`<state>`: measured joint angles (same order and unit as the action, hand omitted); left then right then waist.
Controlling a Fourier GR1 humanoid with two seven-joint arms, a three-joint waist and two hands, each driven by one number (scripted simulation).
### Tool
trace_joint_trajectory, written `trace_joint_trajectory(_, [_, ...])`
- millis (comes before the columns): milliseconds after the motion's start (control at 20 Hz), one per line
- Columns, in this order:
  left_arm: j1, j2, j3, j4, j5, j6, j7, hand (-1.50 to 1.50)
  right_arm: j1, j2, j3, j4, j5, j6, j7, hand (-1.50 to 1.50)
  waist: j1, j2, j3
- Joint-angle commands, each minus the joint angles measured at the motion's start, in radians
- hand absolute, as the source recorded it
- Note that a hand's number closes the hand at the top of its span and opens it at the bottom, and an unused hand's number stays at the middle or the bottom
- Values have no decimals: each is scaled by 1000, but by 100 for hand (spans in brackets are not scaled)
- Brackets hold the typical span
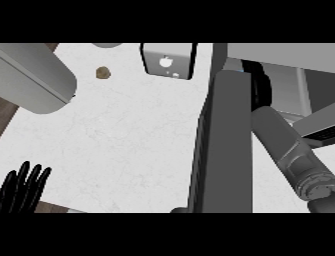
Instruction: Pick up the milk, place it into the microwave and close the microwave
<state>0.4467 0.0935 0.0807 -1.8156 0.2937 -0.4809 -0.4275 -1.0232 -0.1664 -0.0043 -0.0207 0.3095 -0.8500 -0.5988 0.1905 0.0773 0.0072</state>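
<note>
Milk apparently inside, microwave door not yet shut.

The microwave door [225, 145] stands open, edge-on down the middle of the view, and the right forearm [292, 150] reaches past its far side into the microwave [303, 90]. The right hand is hidden behind the door, so I cannot tell whether it grips anything. No milk shows on the white tabletop [126, 140]; it is probably in that hand or already set down inside, though the view does not confirm it. The left hand [24, 187] rests at the lower left edge, fingers straight and upright, holding nothing. A carton-like box [168, 61] with an apple mark and a small brown item [103, 73] sit near the far edge. By my reading, pick-up is done; what remains is pulling the arm out and swinging the door closed.
</note>
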Motion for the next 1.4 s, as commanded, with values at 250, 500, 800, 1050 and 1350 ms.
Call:
trace_joint_trajectory(250, [12,-15,-10,2,-22,6,-19,-150,16,70,-66,-66,-68,152,-83,-150,-22,-7,3])
trace_joint_trajectory(500, [-1,-8,-5,9,-16,7,-3,-150,43,64,-135,-105,-141,299,-158,-150,-69,-21,1])
trace_joint_trajectory(800, [1,-16,-2,7,-18,6,-22,-150,131,90,-203,-117,-215,471,-279,-150,-96,-30,0])
trace_joint_trajectory(1050, [83,7,7,-47,3,-26,-13,-150,168,82,-222,-94,-231,540,-316,-150,-93,-41,-1])
trace_joint_trajectory(1350, [76,-32,-14,-35,-13,3,-3,-150,289,75,-238,-105,-245,628,-459,-150,-137,-54,-3])
